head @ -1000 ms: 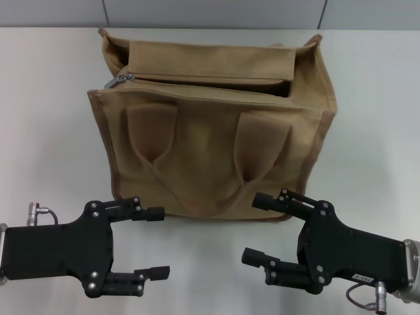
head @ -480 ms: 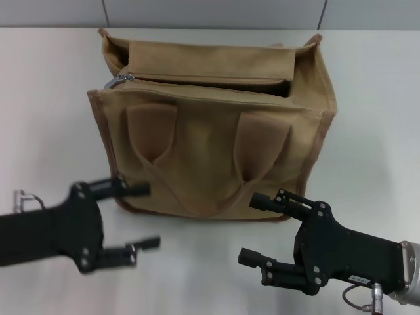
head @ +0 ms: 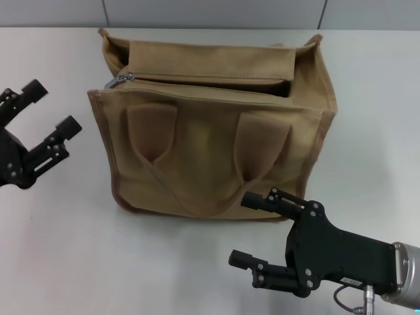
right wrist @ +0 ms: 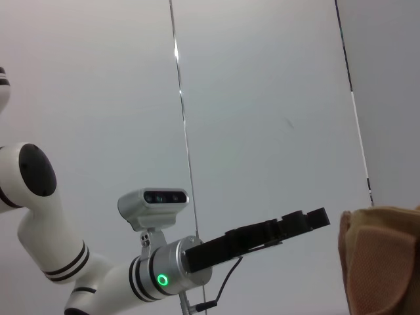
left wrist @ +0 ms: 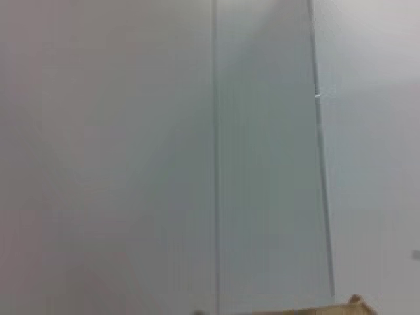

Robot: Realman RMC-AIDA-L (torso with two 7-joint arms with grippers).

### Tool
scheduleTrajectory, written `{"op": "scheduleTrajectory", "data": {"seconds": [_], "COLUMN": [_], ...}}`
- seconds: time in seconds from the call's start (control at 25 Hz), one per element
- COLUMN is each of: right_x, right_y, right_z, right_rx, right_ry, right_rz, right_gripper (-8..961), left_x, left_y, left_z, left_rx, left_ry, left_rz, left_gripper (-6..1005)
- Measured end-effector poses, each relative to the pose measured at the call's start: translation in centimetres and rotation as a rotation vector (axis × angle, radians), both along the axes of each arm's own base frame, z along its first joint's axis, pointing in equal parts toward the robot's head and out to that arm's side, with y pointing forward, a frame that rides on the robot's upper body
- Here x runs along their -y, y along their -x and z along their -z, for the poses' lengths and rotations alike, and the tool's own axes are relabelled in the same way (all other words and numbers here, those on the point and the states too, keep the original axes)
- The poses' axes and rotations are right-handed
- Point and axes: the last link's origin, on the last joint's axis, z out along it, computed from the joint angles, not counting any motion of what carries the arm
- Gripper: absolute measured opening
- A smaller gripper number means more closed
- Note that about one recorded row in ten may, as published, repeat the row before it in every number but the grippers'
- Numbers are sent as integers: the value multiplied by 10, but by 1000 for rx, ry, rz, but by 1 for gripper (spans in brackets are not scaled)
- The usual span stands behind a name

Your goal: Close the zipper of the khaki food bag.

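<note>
— Head view: where does the job stand?

— The zipper [head: 207, 80] lies open along the top of the khaki food bag [head: 213, 125], its silver pull tab [head: 120, 81] parked at the end nearest the left gripper [head: 51, 108]. A dark gap shows under the flat top panel toward the far end of the line. By my reading, this is the approach step; nothing has hold of the tab yet.

— And the pincers?

— The left gripper hangs beside the bag, apart from it, fingers spread and empty, with the tab ahead of its fingertips and a little farther from the robot. The right gripper [head: 252, 228] sits low on the near side, its upper finger just off the bag's bottom edge, also spread wide and holding nothing. Seen from the right wrist view, the left gripper [right wrist: 308, 219] reaches toward a tan corner of the bag [right wrist: 380, 259].

— What does the next move call for?

— Likely the left gripper closing in on that small tab and pinching it, then drawing it along the line toward the right-hand end. The right gripper may need to steady the soft canvas so it does not drag.
</note>
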Motion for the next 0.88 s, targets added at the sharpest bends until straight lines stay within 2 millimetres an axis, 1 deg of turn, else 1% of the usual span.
{"op": "scheduleTrajectory", "data": {"seconds": [0.2,0.36,0.44,0.48,0.64,0.68,0.88], "right_x": [0,0,0,0,-1,-2,-4], "right_y": [0,1,2,3,5,7,9], "right_z": [1,3,5,8,12,14,16], "right_rx": [5,9,11,16,25,29,32], "right_ry": [1,3,-1,-6,-3,0,2], "right_rz": [3,5,2,0,2,-1,-3], "right_gripper": [790,789,789,790,790,790,789], "left_x": [-16,-24,-29,-35,-39,-47,-49], "left_y": [4,7,7,6,5,2,1], "left_z": [5,7,11,18,25,29,30], "left_rx": [-31,-48,-73,-114,-149,-163,-161], "left_ry": [-5,-6,15,57,88,92,91], "left_rz": [-65,-100,-114,-110,-105,-110,-112], "left_gripper": [765,756,751,748,739,737,725]}}
